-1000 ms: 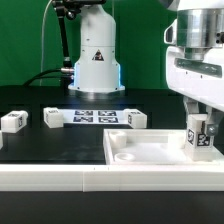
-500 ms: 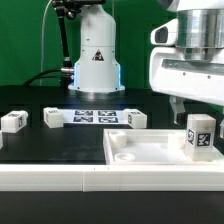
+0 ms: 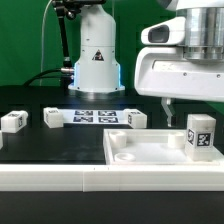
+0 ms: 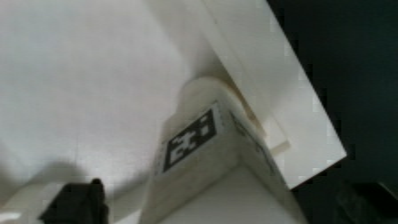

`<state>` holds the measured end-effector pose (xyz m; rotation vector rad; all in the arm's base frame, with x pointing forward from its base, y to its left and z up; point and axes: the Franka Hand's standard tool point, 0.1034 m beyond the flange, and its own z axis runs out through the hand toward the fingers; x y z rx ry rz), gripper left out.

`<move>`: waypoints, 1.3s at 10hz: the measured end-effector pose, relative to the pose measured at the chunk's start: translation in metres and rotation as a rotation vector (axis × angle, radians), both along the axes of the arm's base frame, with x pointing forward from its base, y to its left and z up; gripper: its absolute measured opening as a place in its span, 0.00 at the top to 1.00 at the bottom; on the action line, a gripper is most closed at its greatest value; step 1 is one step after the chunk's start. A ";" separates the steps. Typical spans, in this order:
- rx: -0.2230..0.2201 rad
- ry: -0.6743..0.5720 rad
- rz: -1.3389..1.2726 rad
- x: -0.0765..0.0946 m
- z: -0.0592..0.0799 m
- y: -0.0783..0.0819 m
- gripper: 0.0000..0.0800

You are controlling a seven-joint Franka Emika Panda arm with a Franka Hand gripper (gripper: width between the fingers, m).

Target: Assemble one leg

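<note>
On the white panel (image 3: 135, 150), at its corner toward the exterior view's right, the leg (image 3: 201, 133) stands upright, tag facing out. The hand (image 3: 168, 106) hangs just above it, clear of it; it is open.

You're looking at the leg (image 4: 210, 140) standing on the white panel (image 4: 98, 85), its black-and-white tag (image 4: 191, 139) facing you. A dark fingertip (image 4: 75, 200) is showing at the frame's edge, apart from the leg.
</note>
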<state>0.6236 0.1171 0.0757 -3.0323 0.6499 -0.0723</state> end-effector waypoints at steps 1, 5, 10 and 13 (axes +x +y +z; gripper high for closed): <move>-0.006 -0.003 0.109 0.000 0.000 0.000 0.19; -0.019 -0.010 0.361 0.000 0.000 0.000 0.19; -0.021 -0.011 0.377 0.000 0.000 -0.001 0.64; -0.008 -0.009 0.187 0.000 -0.001 0.000 0.64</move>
